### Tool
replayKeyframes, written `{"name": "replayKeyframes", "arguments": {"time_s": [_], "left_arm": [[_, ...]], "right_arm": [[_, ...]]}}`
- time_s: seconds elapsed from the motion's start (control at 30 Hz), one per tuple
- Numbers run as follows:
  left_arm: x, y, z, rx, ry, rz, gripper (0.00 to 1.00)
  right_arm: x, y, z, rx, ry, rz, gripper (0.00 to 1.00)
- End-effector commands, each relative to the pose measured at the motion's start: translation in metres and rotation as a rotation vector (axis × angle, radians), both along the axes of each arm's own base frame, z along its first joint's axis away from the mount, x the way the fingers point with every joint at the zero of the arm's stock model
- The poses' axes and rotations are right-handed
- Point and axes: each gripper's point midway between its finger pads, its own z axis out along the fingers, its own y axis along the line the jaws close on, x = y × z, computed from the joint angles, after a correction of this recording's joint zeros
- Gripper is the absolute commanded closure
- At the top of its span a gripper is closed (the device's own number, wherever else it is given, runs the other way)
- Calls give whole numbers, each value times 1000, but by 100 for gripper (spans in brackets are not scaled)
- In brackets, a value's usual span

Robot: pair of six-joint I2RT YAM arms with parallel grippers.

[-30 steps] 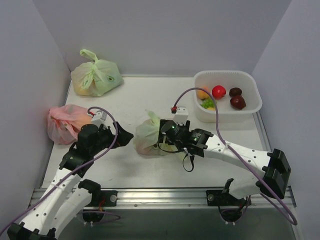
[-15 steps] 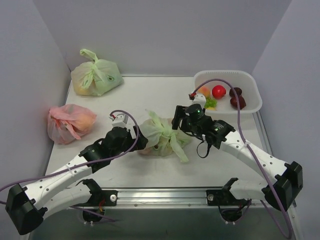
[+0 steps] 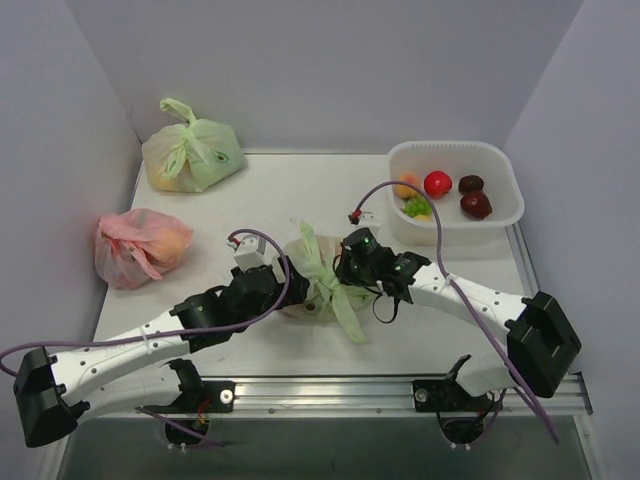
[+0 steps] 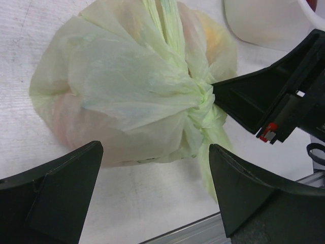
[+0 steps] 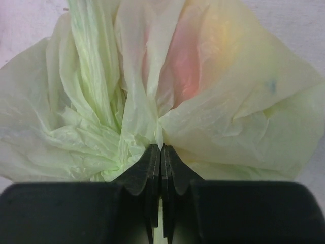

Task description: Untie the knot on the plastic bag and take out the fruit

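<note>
Near the middle of the tabletop [image 3: 250,200] we see the plastic bag [image 3: 322,290], plump and tied shut, with both arms meeting over it. The right hand [image 3: 343,278] reaches in from the tub side, its fingers pressed together on a thin sliver of film right at the knot [image 4: 203,101]. We judge that this pinch is meant to tug a strand of the tie loose. The left hand [image 4: 155,152] is spread as wide as it goes, one finger on each side of the bag's near end. Neither finger touches the film in its own wrist view, so it is probably placed to brace the bag or take the other ear. The fruit [image 5: 185,68] is all inside and shows only as pink and yellow-orange blushes through the pale green film, so we cannot tell the pieces apart. From above, the two hands crowd the knot but it shows between them. How much film the right hand really holds is concealed between its pads. At the back right a white tub [image 3: 460,235] holds other toy fruits [image 3: 437,183]. A pink-red bag [image 3: 135,245] and a second green bag [image 3: 190,155] lie well apart from both hands.
</note>
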Motion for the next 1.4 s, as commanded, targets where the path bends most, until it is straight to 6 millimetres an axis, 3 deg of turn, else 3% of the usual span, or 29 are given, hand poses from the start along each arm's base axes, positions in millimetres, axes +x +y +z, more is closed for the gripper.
{"name": "replayKeyframes", "arguments": {"time_s": [0.0, 0.2, 0.37, 0.5, 0.6, 0.73, 0.77, 0.83, 0.87, 0.9, 0.97, 1.0, 1.07, 1.1, 1.17, 1.2, 1.27, 1.3, 1.37], "left_arm": [[5, -10, 11, -60, -32, 70, 3], [15, -11, -3, -26, -17, 139, 2], [22, 6, -17, -17, -30, 240, 3], [30, 8, -13, -41, -70, 267, 14], [33, 4, -18, -22, -64, 262, 31], [35, 15, -30, 19, -49, 283, 77], [40, 22, -31, 29, -52, 293, 100], [42, 31, -28, 15, -53, 275, 100], [53, 49, -25, 35, -62, 307, 100], [57, 58, -15, 17, -81, 316, 100], [63, 73, -9, 38, -88, 278, 100], [73, 94, 0, 30, -105, 320, 100], [76, 96, 8, 59, -116, 225, 100], [81, 108, 10, 72, -113, 235, 100], [80, 107, 9, 116, -94, 164, 100], [76, 101, 8, 110, -79, 116, 100], [70, 92, 7, 89, -62, 56, 100], [63, 83, 6, 57, -48, 8, 100], [59, 75, 9, 14, -41, -17, 100]], "right_arm": [[-7, 18, 16, 51, -63, 7, 100], [-19, 39, 25, 108, -139, 14, 100], [-27, 45, 27, 117, -166, 28, 100], [-32, 45, 22, 112, -165, 33, 100], [-34, 44, 19, 107, -162, 31, 100], [-32, 30, 22, 76, -192, 4, 100], [-26, 20, 22, 53, -210, -28, 100], [-22, -3, 18, 18, -214, -69, 100], [-11, -23, 16, 6, -209, -135, 100], [-12, -43, 2, -25, -177, -174, 100], [-6, -70, 7, 1, -179, -255, 100], [-2, -93, 1, -16, -157, -314, 100], [-1, -112, 4, -8, -153, -354, 100], [-2, -122, 2, -19, -138, -373, 100], [-6, -117, 12, -21, -143, -304, 100], [-8, -112, 15, -18, -143, -272, 95], [-11, -100, 30, -11, -159, -192, 78], [-13, -93, 38, -10, -173, -158, 61], [-19, -75, 60, -25, -221, -73, 52]]}}
